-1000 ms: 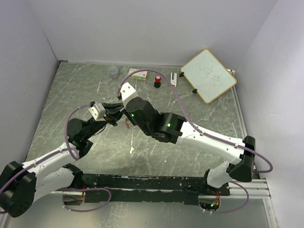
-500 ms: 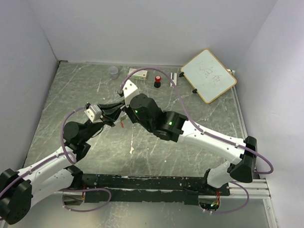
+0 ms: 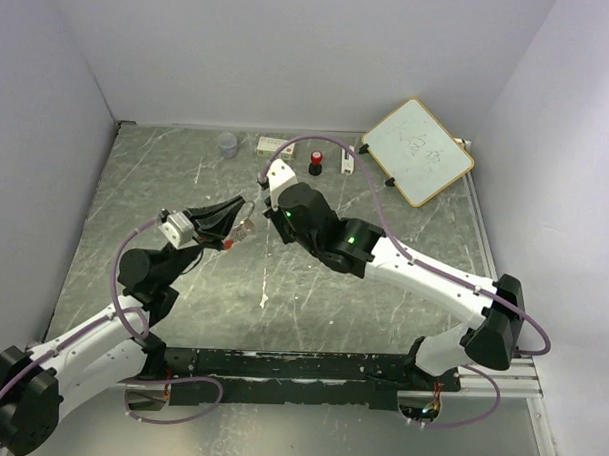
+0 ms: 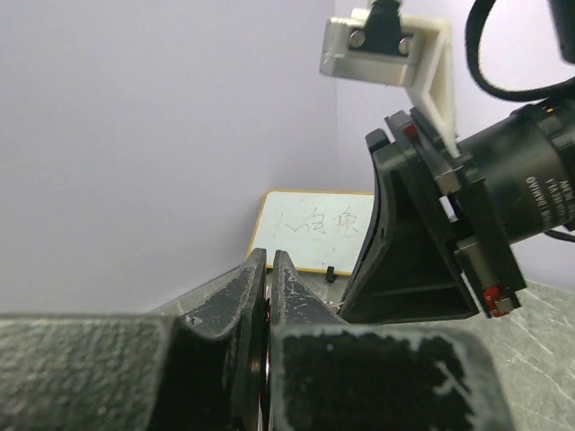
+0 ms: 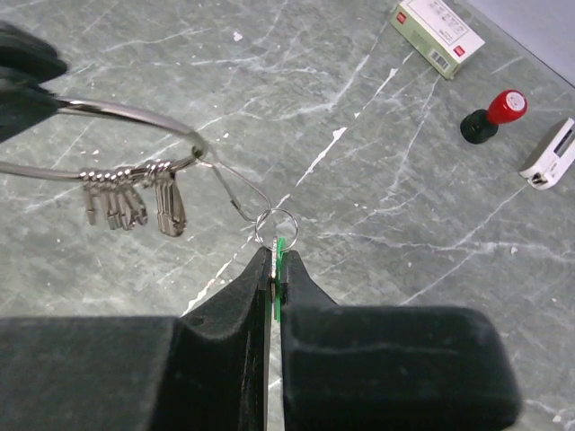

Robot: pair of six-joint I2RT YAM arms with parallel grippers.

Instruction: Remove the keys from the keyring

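Firmly closed, right gripper (image 5: 277,259) pinching green key (image 5: 279,250), keyring (image 5: 199,151) attached

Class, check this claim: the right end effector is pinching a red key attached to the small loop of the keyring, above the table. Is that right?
Not quite. The key pinched in the right end effector is green, not red. The right wrist view shows its green head between the fingers. The rest holds: it is attached to the small loop of the keyring, above the table.

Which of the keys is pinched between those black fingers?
The green key, clamped edge-on in the right gripper. The silver ones hang loose from the keyring, with no fingers on them.
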